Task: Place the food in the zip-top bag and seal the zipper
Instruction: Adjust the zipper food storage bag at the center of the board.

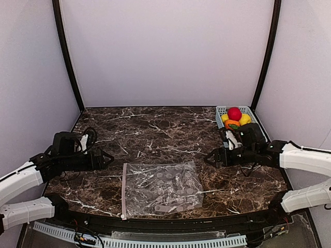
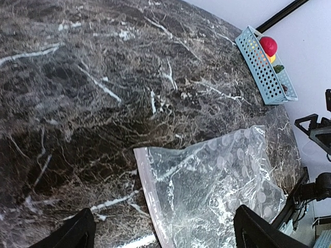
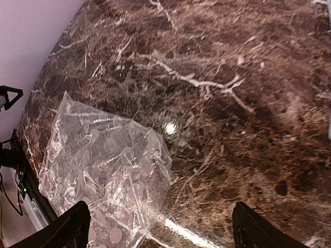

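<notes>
The clear dotted zip-top bag [image 1: 161, 188] lies flat and empty on the marble table near its front edge. Its whitish-pink zipper [image 1: 123, 191] runs along its left edge. The bag also shows in the left wrist view [image 2: 217, 191] with the zipper [image 2: 150, 199], and in the right wrist view [image 3: 103, 165]. The food sits in the light-blue basket [image 1: 220, 110] at the back right: a red apple [image 1: 234, 113], an orange piece [image 1: 231, 124] and yellow pieces [image 1: 245, 119]. My left gripper [image 1: 107, 158] is open and empty, left of the bag. My right gripper [image 1: 209, 158] is open and empty, right of the bag.
The basket also shows far off in the left wrist view [image 2: 266, 67]. Pale walls with black corner posts [image 1: 67, 57] enclose the table. A white slotted rail [image 1: 139, 238] runs along the front edge.
</notes>
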Tool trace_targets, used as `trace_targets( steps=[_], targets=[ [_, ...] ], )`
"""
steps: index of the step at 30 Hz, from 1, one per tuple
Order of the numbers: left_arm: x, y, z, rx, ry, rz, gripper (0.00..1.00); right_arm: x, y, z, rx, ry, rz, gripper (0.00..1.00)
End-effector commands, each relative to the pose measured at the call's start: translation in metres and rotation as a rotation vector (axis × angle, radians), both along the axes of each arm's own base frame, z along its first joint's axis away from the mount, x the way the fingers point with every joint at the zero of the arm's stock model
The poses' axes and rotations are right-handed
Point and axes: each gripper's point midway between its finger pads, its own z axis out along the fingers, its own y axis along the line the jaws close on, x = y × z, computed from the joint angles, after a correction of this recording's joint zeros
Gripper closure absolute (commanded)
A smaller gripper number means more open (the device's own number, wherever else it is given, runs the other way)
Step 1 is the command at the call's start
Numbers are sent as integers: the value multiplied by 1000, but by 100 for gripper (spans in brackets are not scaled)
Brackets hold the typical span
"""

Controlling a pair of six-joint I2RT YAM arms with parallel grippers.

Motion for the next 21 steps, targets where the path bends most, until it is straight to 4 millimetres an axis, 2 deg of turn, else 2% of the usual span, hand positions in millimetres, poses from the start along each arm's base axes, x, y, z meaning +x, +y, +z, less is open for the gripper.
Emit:
trace_targets(
  steps=[1, 5, 8, 11, 16, 21],
  targets=[
    [-4, -13, -16, -67, 46, 17, 7, -11, 42, -26, -38, 29, 56, 9],
    [-12, -22, -26, -75, 72, -15, 7, -24, 66, -56, -123, 91, 139, 19],
    [-15, -22, -30, -78, 85, -20, 7, -30, 75, -71, -172, 107, 166, 27],
    [-18, -23, -33, -88, 98, -21, 6, -33, 80, -78, -192, 112, 179, 34],
    [-22, -27, -39, -110, 122, -42, 6, -34, 88, -89, -196, 118, 196, 56],
    [-26, -30, -43, -116, 145, -61, 6, -33, 93, -97, -224, 122, 203, 61]
  ],
)
